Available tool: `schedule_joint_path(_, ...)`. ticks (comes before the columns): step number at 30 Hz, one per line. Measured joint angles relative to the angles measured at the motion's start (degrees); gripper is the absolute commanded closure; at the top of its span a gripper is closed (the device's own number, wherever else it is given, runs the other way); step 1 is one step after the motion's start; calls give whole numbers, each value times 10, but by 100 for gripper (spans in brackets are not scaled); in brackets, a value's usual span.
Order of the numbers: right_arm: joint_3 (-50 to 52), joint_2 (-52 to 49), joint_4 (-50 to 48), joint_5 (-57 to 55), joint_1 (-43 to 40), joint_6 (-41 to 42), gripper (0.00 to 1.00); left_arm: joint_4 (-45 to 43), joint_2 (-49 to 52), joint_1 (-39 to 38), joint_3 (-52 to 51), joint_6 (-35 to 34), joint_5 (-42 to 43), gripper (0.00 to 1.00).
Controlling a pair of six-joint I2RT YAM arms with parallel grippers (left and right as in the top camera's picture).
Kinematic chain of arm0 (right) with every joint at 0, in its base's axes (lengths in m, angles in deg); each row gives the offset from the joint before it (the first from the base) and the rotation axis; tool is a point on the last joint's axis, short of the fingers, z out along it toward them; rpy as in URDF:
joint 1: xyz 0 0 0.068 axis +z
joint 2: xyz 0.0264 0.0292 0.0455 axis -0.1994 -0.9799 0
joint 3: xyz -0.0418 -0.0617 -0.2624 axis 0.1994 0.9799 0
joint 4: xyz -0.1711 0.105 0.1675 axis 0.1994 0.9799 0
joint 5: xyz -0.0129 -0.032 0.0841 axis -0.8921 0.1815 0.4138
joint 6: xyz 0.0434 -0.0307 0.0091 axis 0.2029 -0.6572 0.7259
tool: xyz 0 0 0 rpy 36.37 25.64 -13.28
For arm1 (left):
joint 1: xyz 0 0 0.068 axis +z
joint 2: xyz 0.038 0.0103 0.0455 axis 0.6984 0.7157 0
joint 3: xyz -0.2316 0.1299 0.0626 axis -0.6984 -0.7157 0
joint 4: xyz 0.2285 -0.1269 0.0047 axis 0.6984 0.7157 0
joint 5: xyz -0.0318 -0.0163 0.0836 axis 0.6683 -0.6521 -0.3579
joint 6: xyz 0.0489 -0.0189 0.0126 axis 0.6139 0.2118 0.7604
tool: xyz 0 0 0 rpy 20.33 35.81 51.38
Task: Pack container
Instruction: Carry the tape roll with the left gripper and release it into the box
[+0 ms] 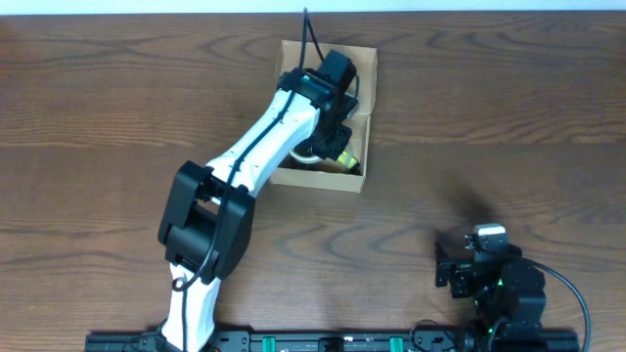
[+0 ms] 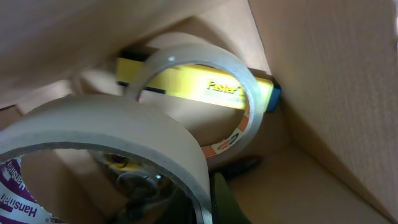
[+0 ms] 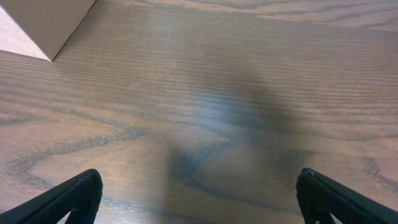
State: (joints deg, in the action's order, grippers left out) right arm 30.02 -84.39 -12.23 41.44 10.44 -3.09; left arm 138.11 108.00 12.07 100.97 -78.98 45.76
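The container [image 1: 364,61], a tan cardboard box, stands open at the back middle of the table. My left gripper [image 1: 336,147] reaches down inside it. In the left wrist view the gripper [image 2: 200,200] is shut on the wall of a beige masking tape roll [image 2: 112,124], with one dark finger on the outside of the roll. Behind it a clear tape roll [image 2: 186,55] lies across a yellow packet [image 2: 205,84] by the box wall [image 2: 329,93]. My right gripper [image 1: 458,266] is open and empty over bare table, also in the right wrist view [image 3: 199,193].
The wooden table [image 1: 509,127] surrounds the box. A corner of the box [image 3: 43,25] shows at the top left of the right wrist view. The arm bases stand along the front edge.
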Motion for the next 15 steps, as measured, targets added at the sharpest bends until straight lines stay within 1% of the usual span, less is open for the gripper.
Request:
schedule_joint_path(3, 0, 0, 0, 0, 0, 0, 1, 0, 5, -2, 0, 0, 3, 94)
schedule_joint_path(4, 0, 0, 0, 0, 0, 0, 1, 0, 7, -2, 0, 0, 4, 93)
schedule_joint_path(9, 0, 0, 0, 0, 0, 0, 1, 0, 7, -2, 0, 4, 8, 73)
schedule_joint_path(11, 0, 0, 0, 0, 0, 0, 1, 0, 7, -2, 0, 9, 10, 68)
schedule_joint_path(15, 0, 0, 0, 0, 0, 0, 1, -2, 7, -2, 0, 12, 10, 51)
